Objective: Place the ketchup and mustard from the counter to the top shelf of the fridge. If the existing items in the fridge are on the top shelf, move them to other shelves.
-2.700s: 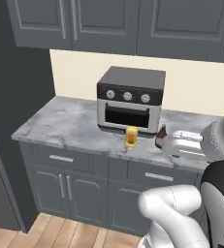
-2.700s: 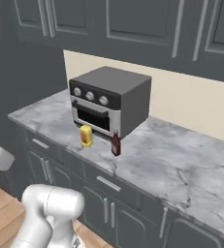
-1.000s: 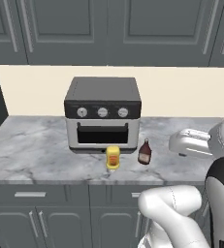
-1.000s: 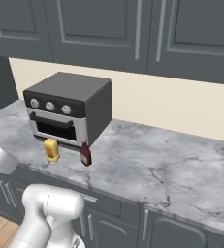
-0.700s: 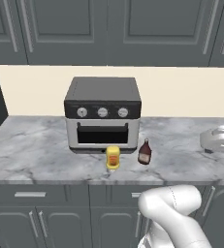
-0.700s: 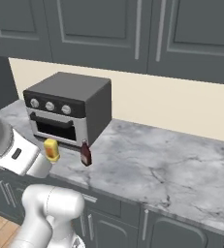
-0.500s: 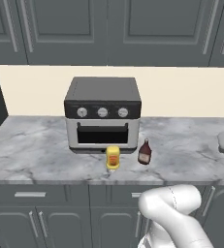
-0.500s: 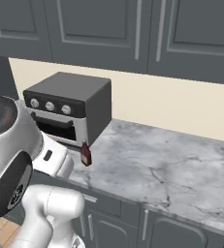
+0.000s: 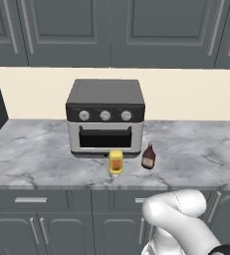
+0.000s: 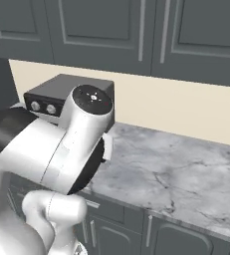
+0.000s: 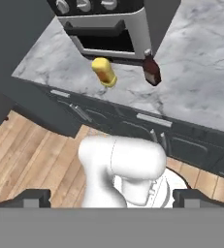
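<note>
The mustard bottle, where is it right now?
The mustard bottle stands near the counter's front edge, just in front of the toaster oven, with the ketchup bottle close on its right.

Base views face the counter (image 9: 37, 159) and toaster oven (image 9: 105, 117), hand view looks down

Mustard (image 9: 116, 162) left of ketchup (image 9: 148, 156), both on counter (image 9: 32, 159) before toaster oven (image 9: 105, 115).

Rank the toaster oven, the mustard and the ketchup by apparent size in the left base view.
1. toaster oven, by far the largest.
2. and 3. mustard and ketchup look about alike; no ranking between them.
</note>
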